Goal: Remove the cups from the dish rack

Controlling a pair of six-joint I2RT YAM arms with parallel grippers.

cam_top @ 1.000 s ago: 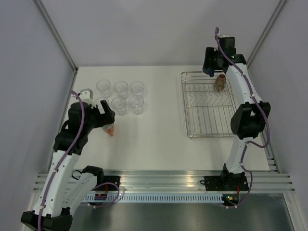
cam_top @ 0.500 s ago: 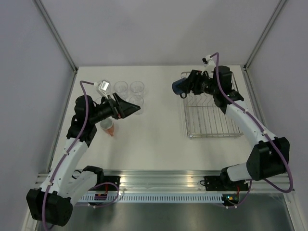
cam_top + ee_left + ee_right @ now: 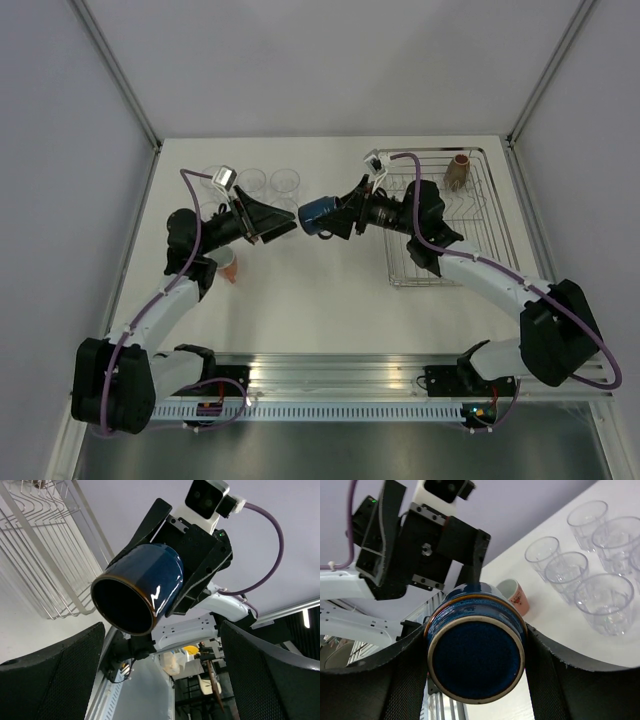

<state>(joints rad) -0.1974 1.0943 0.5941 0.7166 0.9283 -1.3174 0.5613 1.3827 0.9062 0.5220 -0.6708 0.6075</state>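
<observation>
My right gripper [image 3: 338,215] is shut on the dark blue mug [image 3: 319,213] and holds it on its side in the air, left of the dish rack [image 3: 440,250]. In the right wrist view the mug's base [image 3: 476,662] sits between my two fingers [image 3: 405,680]. My left gripper [image 3: 285,222] is open and points at the mug's mouth [image 3: 125,600], just short of it; its fingers [image 3: 50,675] stand wide apart to the left of the mug. The brown mug [image 3: 459,170] stands in the rack's far corner. The salmon-orange mug [image 3: 228,265] sits on the table.
Several clear glass tumblers [image 3: 284,181] stand grouped at the far left of the table, behind my left arm; they also show in the right wrist view [image 3: 600,600], beside the salmon mug [image 3: 515,596]. The rack wires [image 3: 45,545] show at upper left in the left wrist view.
My right arm has carried the blue mug leftward off the rack to mid-table. My left gripper has swung right and up from the salmon mug to face the blue mug.
</observation>
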